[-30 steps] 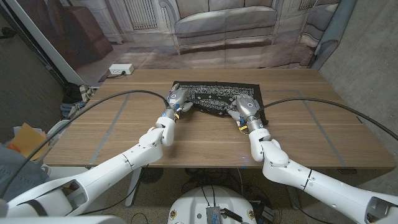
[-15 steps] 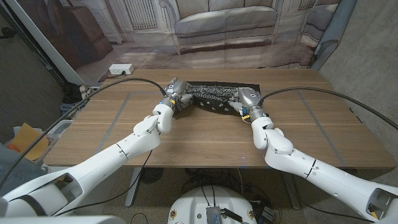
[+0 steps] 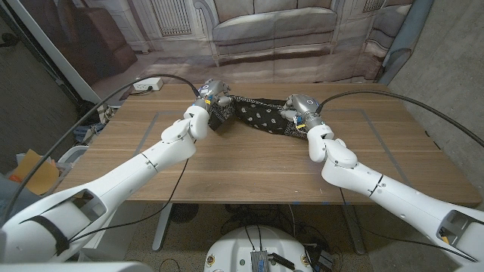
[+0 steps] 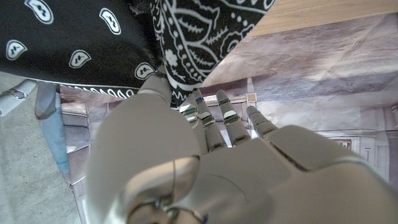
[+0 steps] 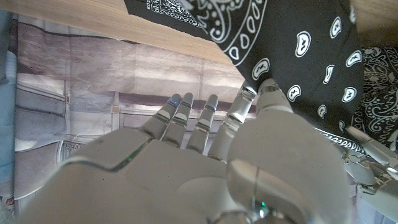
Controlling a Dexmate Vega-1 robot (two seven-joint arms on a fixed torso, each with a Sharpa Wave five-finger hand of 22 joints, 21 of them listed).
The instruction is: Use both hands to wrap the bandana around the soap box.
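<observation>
The black bandana (image 3: 257, 115) with a white paisley print hangs bunched between my two hands near the table's far edge. My left hand (image 3: 212, 98) grips its left end. In the left wrist view the thumb (image 4: 157, 84) pinches the cloth (image 4: 93, 43) against the fingers. My right hand (image 3: 299, 110) holds the right end, and in the right wrist view its thumb (image 5: 268, 93) presses on the patterned fabric (image 5: 298, 50). The cloth sags a little in the middle, and whatever lies beneath it is hidden.
The wooden table (image 3: 249, 170) carries faint tape lines on both sides. Black cables arc over it from each wrist. A white power strip (image 3: 147, 85) lies on the table at the far left corner, in front of a printed backdrop.
Both hands have moved away from me toward the far edge, carrying the bandana's near edge with them. The flat cloth is now gathered into a narrow band between them.
</observation>
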